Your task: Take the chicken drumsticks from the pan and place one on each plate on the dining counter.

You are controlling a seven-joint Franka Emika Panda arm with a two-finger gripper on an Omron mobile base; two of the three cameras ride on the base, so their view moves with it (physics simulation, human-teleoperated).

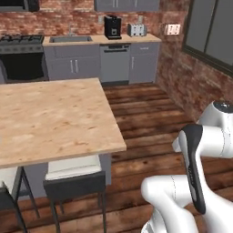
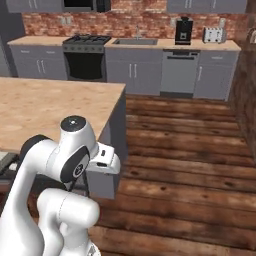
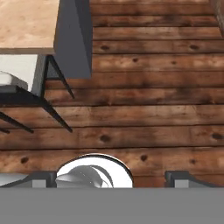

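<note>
The dining counter [image 1: 54, 118] lies broad and pale in front of the base, and the part of its wood-grain top that shows carries neither plate nor drumstick. Its left end runs out of frame, so the plates may sit there; that cannot be settled from here. No pan can be made out either: the stove [image 2: 86, 41] stands against the back brick wall, but it is too distant and small to tell whether anything rests on its burners. Judged from this, the task looks to be at its very start or between steps, with nothing visibly delivered and both drumsticks yet to be fetched and placed.

The gripper [image 3: 111, 179] points down at the plank floor [image 3: 153, 105], its two dark finger tips standing wide apart with nothing between them, so the claw is released and carries nothing. The arm is folded low beside the counter's corner, well away from the stove.

As for containers, the sink [image 2: 135, 42] set in the back worktop appears bare, though it is seen at a shallow angle. A coffee machine [image 2: 184, 30] and a toaster [image 2: 214, 34] stand further along that worktop. Stools [image 1: 75, 175] with pale cushions are tucked under the counter's near edge, and nothing lies on the one seat that shows clearly.
</note>
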